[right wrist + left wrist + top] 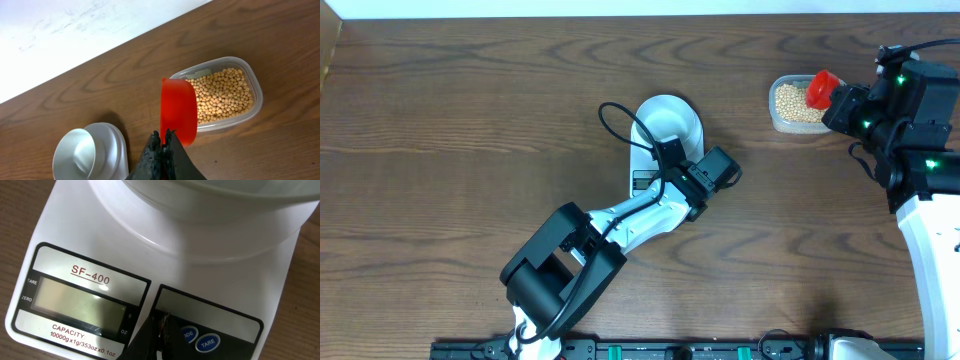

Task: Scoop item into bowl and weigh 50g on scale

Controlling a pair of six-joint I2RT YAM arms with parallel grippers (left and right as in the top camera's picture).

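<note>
The white scale (642, 172) lies at mid-table with the pale bowl (670, 118) on its platform; both also show in the right wrist view, the bowl (75, 155) empty. In the left wrist view the scale (65, 240) has a blank display (80, 300) and blue buttons (207, 342). My left gripper (162, 325) is shut, its tips on the scale's button panel, beside the buttons. My right gripper (163, 137) is shut on a red scoop (178, 110), held over the right side of a clear tub (252, 87) of tan beans (220, 95). The overhead view shows the scoop (822, 88) beside the beans (792, 100).
A pale wall or sheet (75, 30) borders the table's far edge. A black rail (650, 350) runs along the front edge. The left arm (610, 225) stretches diagonally from the front toward the scale.
</note>
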